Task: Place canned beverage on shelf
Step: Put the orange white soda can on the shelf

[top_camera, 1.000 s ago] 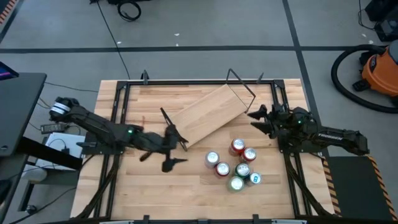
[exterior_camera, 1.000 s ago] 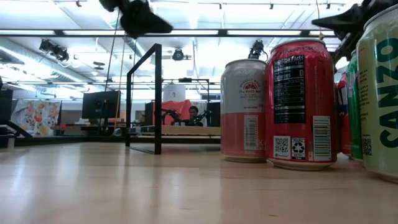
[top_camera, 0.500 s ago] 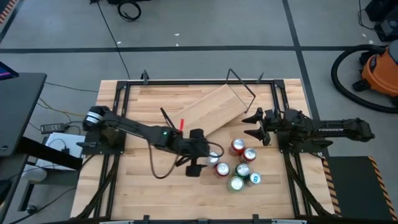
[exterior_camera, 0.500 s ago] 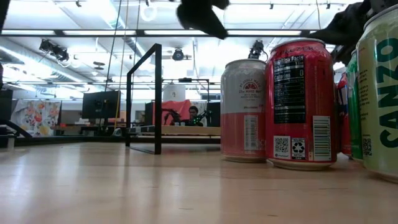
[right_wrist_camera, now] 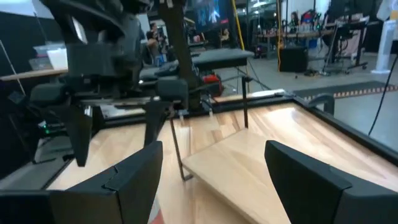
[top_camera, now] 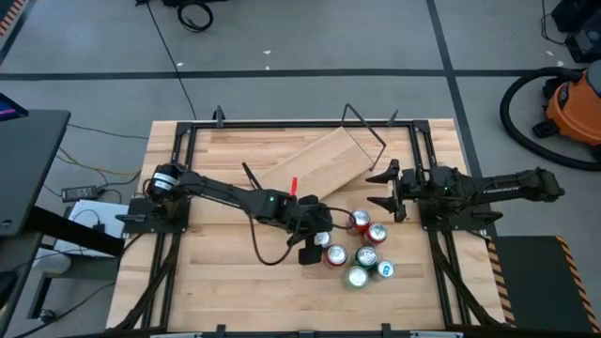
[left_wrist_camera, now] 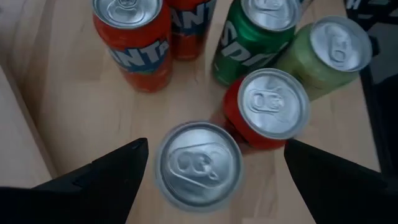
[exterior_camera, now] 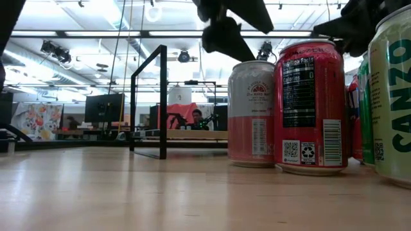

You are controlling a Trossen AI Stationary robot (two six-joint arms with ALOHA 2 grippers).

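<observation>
A butcher-block table is seen from above, the shelf lying askew at 12 o'clock from the can cluster; the left gripper hangs over the silver-topped can. By the left wrist view, that upright can sits between spread fingers. The right gripper, fingers apart, waits at 1 o'clock

In the low view the green can is cut off by the picture's edge, the cans behind the red can are mostly hidden, and the left gripper hides part of the can cluster from above.
</observation>
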